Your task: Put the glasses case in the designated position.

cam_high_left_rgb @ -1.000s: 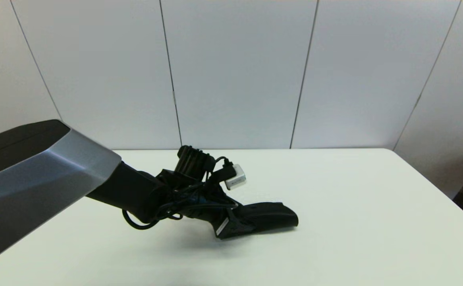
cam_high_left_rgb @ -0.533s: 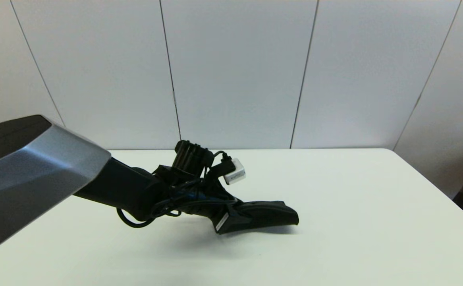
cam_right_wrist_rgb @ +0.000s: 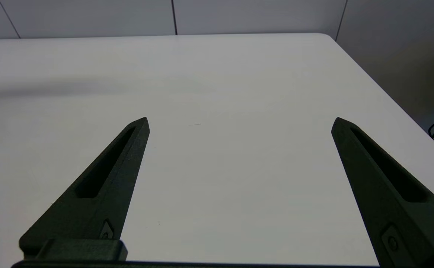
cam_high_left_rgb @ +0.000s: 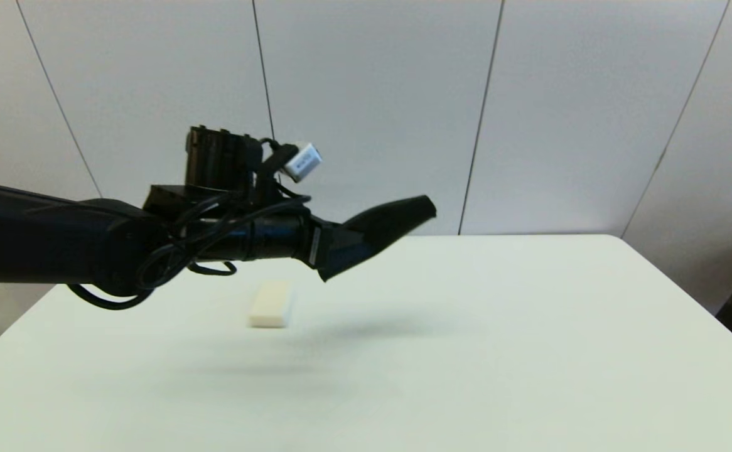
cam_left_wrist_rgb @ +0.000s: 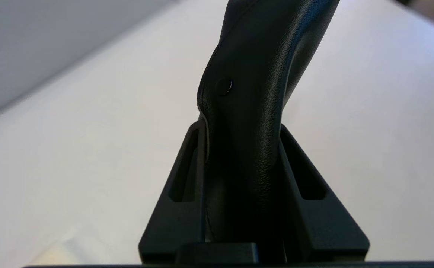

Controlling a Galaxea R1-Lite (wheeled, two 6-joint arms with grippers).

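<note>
The left end effector (cam_high_left_rgb: 366, 242) is clamped on the matte black, grained oblong glasses case (cam_high_left_rgb: 391, 220), holding it in the air above the white desk (cam_high_left_rgb: 529, 326). In the left wrist view the case (cam_left_wrist_rgb: 254, 93) stands between the two black fingers (cam_left_wrist_rgb: 181, 193), pinched on both sides and reaching beyond their tips. A small cream-white rectangular block (cam_high_left_rgb: 270, 304) lies on the desk below the arm. No writing can be read. The right end effector (cam_right_wrist_rgb: 239, 123) hovers over bare desk, fingers spread wide.

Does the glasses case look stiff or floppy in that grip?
Probably stiff: the glasses case juts from the left gripper without sagging. Its textured skin likely resists slipping. The domed top might rock on the table.
</note>
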